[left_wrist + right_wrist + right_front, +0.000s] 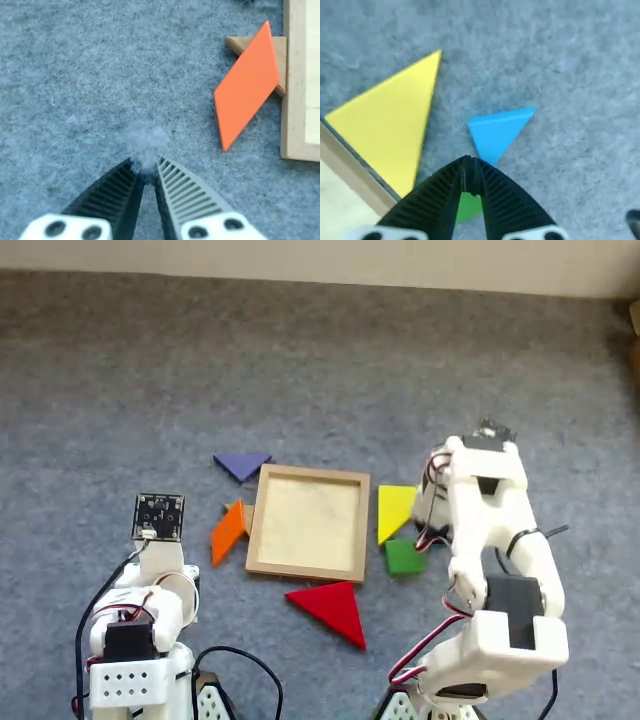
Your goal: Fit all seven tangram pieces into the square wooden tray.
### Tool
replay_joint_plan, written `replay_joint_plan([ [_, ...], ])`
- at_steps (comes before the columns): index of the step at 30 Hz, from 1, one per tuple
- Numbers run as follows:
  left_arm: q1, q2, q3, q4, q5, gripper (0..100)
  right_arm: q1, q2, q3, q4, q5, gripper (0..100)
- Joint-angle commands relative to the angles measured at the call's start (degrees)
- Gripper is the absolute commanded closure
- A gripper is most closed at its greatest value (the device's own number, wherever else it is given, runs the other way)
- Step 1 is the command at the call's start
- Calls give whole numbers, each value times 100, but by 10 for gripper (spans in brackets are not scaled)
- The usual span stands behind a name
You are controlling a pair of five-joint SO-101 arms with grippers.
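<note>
The square wooden tray lies empty mid-table. Around it are a purple triangle, an orange parallelogram resting partly on a plain wooden triangle, a yellow triangle, a green square and a red triangle. A small blue triangle lies beside the yellow triangle. My right gripper is shut and empty, its tips just short of the blue triangle, above the green square. My left gripper is shut over bare carpet, apart from the orange parallelogram.
Everything sits on grey carpet. The left arm stands at the front left, the right arm at the front right, covering the ground beside the yellow piece. The tray rim runs close to the orange piece.
</note>
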Motion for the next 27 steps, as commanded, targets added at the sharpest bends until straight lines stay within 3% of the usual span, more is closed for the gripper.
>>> replay_joint_plan([
  [1, 31, -57, 154, 18, 18, 995, -136, -136, -558, 84, 0, 995],
  [10, 31, -57, 154, 18, 18, 995, -866, -127, -1174, 84, -88, 995],
  [13, 31, -57, 154, 18, 18, 995, -963, -127, -1297, 84, -519, 987],
  [20, 31, -57, 154, 18, 18, 995, -1279, -84, -1314, 75, -1547, 757],
  [27, 31, -57, 154, 18, 18, 995, -1508, -66, -1341, -75, -2171, 732],
])
